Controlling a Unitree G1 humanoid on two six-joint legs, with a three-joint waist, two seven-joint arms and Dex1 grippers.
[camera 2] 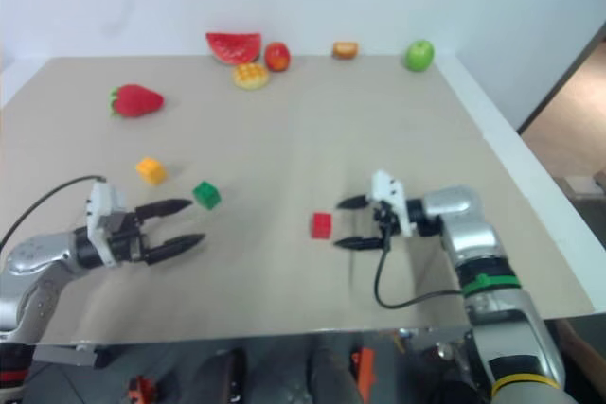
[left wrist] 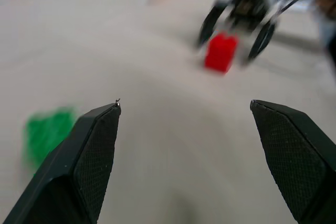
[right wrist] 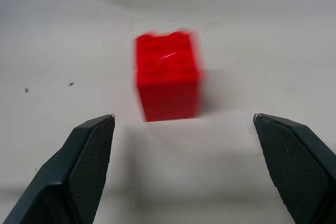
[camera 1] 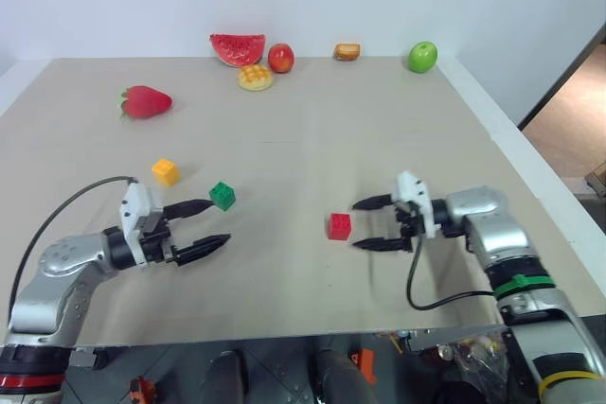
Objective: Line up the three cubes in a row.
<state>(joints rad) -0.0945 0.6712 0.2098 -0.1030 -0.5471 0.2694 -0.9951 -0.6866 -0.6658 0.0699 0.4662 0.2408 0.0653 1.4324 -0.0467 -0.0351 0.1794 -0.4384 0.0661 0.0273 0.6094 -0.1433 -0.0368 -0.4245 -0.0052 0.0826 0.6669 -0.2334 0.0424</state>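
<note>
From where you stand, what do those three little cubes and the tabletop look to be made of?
The red cube looks like hard moulded plastic: sharp edges, studs on top, a slight sheen. The green cube and the yellow-orange cube appear to be the same kind of block, judging by their solid bright colour. The table has a matt beige surface, possibly laminate or a mat; I cannot tell which.

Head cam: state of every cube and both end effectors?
Small red studded plastic cube: on table, free, just ahead of right end effector.
Small green studded plastic cube: on table, free, beside the left fingertip.
Small yellow-orange studded plastic cube: on table, free.
Left end effector: open, empty.
Right end effector: open, empty.
</note>
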